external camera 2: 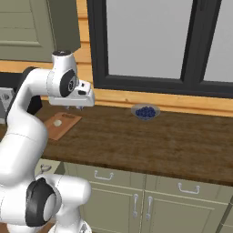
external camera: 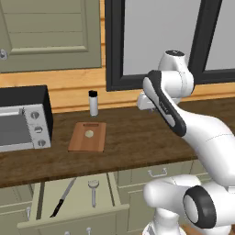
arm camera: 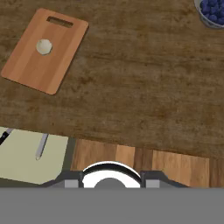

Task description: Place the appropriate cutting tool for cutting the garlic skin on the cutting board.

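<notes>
The cutting tool [external camera: 63,198], a slim knife with a black handle and a long grey blade, lies in the open drawer [external camera: 78,215] below the counter; only part of it reaches the hand view. On the counter, the reddish-brown cutting board [external camera: 87,137] [external camera 2: 60,124] [arm camera: 43,57] carries the pale garlic [external camera: 89,134] [external camera 2: 57,122] [arm camera: 43,46]. My gripper [external camera 2: 75,108] hangs above the counter to the right of the board, fingers pointing down, slightly apart and holding nothing.
A short silver round-headed utensil [external camera: 93,191] [arm camera: 41,146] lies in the drawer beside the knife. A toaster oven [external camera: 23,120] stands left of the board, with a white bottle [external camera: 93,103] behind it. Farther right is a bowl of blueberries [external camera 2: 145,111] [arm camera: 211,11].
</notes>
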Tool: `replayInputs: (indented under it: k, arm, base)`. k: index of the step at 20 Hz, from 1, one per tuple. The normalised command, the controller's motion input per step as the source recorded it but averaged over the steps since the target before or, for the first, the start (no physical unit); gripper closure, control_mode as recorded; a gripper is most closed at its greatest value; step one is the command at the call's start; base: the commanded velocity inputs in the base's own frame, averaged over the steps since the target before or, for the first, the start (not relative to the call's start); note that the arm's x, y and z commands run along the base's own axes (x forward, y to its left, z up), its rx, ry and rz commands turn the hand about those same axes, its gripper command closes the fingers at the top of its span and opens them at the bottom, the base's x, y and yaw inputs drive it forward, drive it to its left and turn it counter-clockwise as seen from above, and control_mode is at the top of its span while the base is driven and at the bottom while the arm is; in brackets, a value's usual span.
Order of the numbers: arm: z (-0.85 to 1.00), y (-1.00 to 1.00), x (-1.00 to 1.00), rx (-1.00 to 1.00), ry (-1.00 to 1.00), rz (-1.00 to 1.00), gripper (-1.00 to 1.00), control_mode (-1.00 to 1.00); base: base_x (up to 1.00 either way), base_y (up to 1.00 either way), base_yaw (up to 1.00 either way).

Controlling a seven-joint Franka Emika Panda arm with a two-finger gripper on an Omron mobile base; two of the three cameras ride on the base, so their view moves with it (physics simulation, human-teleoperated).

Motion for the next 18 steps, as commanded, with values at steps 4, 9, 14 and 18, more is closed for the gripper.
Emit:
replayInputs:
  k: [4,9,14,18]
  arm:
    - [0.0,0.3,-0.37,-0.05,-0.05,0.04,-1.0,-1.0]
    - [-0.33,0.99,-1.0,-0.17,-0.07,0.03,-1.0,-1.0]
    - [-0.63,1.0,-0.93,-0.09,0.0,0.08,-1.0,-1.0]
    - [-0.48,1.0,-0.3,-0.16,0.15,0.02,-1.0,-1.0]
  base:
    - [0.0,0.0,0.0]
    - [0.0,0.0,0.0]
    - [0.0,0.0,0.0]
    - [0.0,0.0,0.0]
